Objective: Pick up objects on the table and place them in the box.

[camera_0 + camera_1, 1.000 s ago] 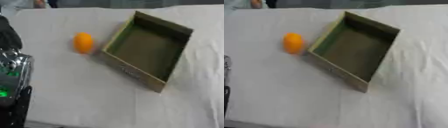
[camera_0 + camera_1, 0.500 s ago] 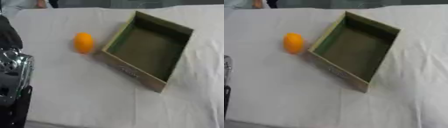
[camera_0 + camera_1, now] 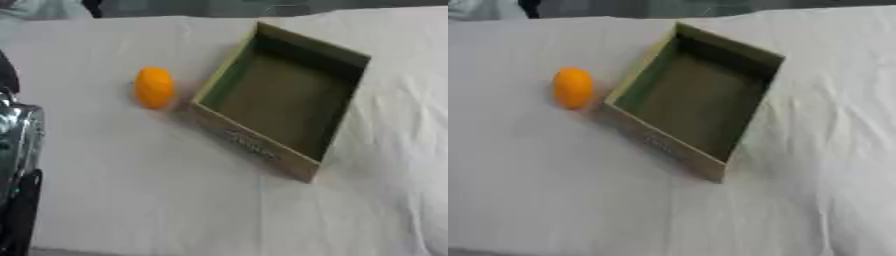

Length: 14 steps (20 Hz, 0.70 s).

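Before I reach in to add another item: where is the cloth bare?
Bare: the near stretch in front of the box and orange object, and right of the box. Tight: the narrow gap between them. The box is empty.

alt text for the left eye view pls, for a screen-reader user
An orange fruit lies on a white tablecloth just left of an open, empty cardboard box set at an angle. Part of the robot's left arm shows at the left edge; no robot hand is visible.
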Each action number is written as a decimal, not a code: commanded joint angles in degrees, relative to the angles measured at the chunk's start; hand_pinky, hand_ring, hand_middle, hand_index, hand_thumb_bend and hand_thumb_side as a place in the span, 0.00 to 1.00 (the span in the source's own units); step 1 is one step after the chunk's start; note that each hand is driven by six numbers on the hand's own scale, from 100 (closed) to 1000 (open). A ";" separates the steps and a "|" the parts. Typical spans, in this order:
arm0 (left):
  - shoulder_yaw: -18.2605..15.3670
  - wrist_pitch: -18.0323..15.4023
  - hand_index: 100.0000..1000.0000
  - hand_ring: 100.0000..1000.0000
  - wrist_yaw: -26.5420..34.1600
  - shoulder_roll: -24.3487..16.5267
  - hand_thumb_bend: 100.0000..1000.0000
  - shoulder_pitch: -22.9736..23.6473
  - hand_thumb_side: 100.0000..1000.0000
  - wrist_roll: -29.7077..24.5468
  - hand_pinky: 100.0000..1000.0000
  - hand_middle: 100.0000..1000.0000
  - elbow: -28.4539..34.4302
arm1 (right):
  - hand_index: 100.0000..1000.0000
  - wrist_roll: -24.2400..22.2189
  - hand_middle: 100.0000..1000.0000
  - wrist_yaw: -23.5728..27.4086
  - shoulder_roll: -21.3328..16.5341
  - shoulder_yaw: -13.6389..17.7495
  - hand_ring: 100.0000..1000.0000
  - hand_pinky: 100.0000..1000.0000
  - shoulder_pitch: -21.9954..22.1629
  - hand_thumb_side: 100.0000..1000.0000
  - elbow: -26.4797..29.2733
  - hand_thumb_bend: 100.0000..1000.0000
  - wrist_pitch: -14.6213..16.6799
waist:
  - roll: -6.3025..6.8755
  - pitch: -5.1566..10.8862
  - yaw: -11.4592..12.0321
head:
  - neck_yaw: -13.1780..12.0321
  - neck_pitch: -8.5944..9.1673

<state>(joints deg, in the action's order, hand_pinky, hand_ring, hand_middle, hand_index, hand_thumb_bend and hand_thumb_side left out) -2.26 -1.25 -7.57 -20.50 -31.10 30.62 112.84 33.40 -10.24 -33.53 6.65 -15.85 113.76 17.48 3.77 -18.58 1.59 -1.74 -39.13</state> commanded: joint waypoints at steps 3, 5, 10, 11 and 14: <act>0.98 7.87 0.85 0.70 -10.62 -7.44 0.05 -4.66 0.93 -7.46 0.67 0.61 -1.40 | 0.89 0.09 0.80 -0.20 -1.93 0.52 0.83 0.74 -0.04 0.57 0.83 0.00 0.07 | -0.36 1.43 -0.27 | 0.90 -0.12; 1.68 10.40 0.83 0.70 -15.31 -9.45 0.06 -6.31 0.92 -11.46 0.68 0.61 -2.38 | 0.88 0.16 0.80 -0.26 -2.00 0.51 0.83 0.74 0.04 0.57 0.83 0.00 0.15 | -0.42 1.50 -0.37 | 0.68 -0.43; 3.44 13.61 0.83 0.73 -27.12 -13.13 0.09 -9.80 0.94 -23.50 0.70 0.64 -5.24 | 0.88 0.12 0.80 -0.28 -2.12 0.40 0.83 0.74 0.18 0.57 0.83 0.00 0.19 | -0.56 1.75 -0.39 | -0.07 -0.85; 3.82 13.64 0.84 0.73 -29.40 -13.72 0.09 -10.53 0.94 -26.18 0.71 0.65 -5.78 | 0.88 0.12 0.80 -0.29 -2.16 0.39 0.83 0.74 0.22 0.57 0.83 0.00 0.20 | -0.57 1.82 -0.37 | -0.17 -0.92; 5.39 12.22 0.88 0.75 -35.65 -15.28 0.10 -13.19 0.89 -34.87 0.73 0.68 -7.66 | 0.88 0.10 0.80 -0.30 -2.26 0.34 0.83 0.74 0.39 0.57 0.83 0.00 0.19 | -0.50 2.08 -0.30 | -1.06 -1.13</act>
<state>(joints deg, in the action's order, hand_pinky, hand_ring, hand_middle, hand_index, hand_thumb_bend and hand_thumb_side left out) 2.93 11.31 -40.60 -33.35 -43.16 -1.06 105.35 33.43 -10.26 -34.03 6.63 -15.11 113.76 17.52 3.44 -17.82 1.21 -2.37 -39.74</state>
